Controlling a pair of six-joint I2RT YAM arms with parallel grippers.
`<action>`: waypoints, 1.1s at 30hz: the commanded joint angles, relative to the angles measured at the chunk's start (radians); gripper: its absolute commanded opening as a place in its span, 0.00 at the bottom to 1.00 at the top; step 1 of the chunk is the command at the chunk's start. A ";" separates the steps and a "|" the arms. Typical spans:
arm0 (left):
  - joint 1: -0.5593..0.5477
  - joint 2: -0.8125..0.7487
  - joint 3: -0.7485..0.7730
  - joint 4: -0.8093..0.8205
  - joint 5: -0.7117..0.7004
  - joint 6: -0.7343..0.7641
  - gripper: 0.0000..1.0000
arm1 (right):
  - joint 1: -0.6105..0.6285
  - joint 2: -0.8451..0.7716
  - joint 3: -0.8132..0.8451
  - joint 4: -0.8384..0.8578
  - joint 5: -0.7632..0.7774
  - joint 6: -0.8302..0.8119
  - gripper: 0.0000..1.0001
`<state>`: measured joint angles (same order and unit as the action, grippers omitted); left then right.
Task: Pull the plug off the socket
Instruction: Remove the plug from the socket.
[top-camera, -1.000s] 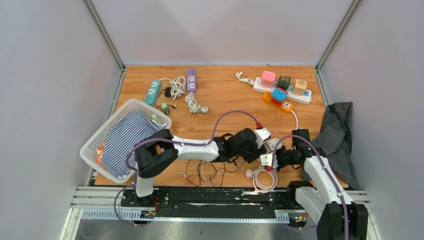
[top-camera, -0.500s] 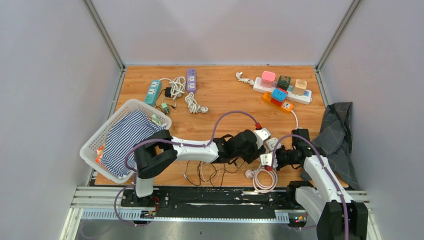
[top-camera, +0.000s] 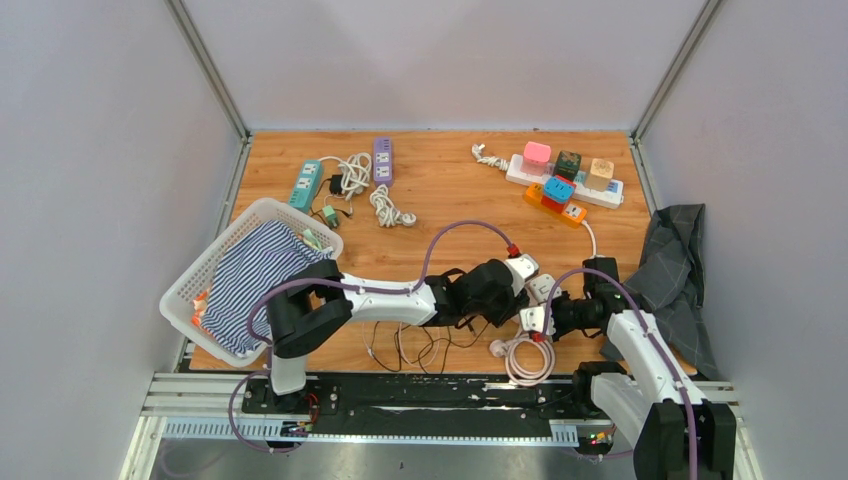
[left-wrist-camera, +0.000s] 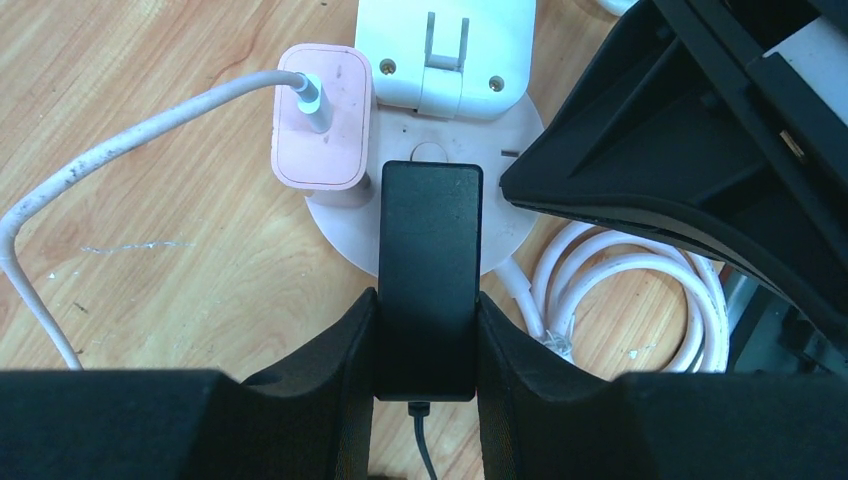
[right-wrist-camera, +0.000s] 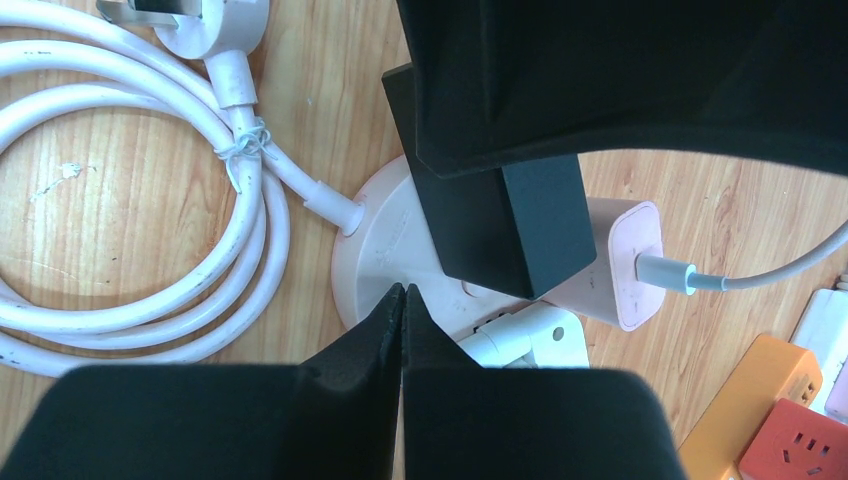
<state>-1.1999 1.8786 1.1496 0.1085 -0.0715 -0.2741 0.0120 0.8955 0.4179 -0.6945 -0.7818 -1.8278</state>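
- My left gripper (left-wrist-camera: 428, 330) is clamped on the black rectangular plug (left-wrist-camera: 430, 230), one finger on each long side.
- That plug sits in the round pale-pink socket hub (right-wrist-camera: 385, 250), at the near right of the wooden surface (top-camera: 440, 200), between my two arms.
- My right gripper (right-wrist-camera: 403, 300) has its fingers pressed together with nothing between them. The tips sit over the hub's rim; I cannot tell if they touch it.
- A pink square adapter (left-wrist-camera: 323, 115) with a white cable (left-wrist-camera: 120, 150) is plugged in just beside the black plug, crowding one side of it.
- A white folding adapter (left-wrist-camera: 445, 50) sits on the hub beyond the plug.
- The right arm's black body fills the other side, close to the plug.
- The hub's coiled white cord (right-wrist-camera: 262, 225) lies beside it, tied in a loop.
- Thin black wires (top-camera: 415, 345) are tangled under my left arm.
- An orange power strip (right-wrist-camera: 745, 400) lies near the hub.
- Well apart from the hub:
  - a white basket (top-camera: 250, 208) holding striped cloth, on the left
  - a grey cloth (top-camera: 675, 260), on the right
  - teal (top-camera: 306, 183) and purple (top-camera: 382, 158) power strips at the far edge
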 joint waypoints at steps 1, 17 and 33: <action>-0.025 -0.015 0.024 -0.028 -0.045 0.007 0.00 | 0.014 0.017 -0.031 -0.070 0.039 0.019 0.02; -0.032 -0.019 0.040 -0.036 -0.013 -0.041 0.00 | 0.015 0.020 -0.032 -0.069 0.049 0.024 0.02; -0.050 -0.045 0.027 -0.035 -0.068 -0.029 0.00 | 0.015 0.031 -0.032 -0.068 0.048 0.026 0.02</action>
<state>-1.2285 1.8759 1.1637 0.0639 -0.1364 -0.2771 0.0151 0.9028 0.4179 -0.6937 -0.7891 -1.8240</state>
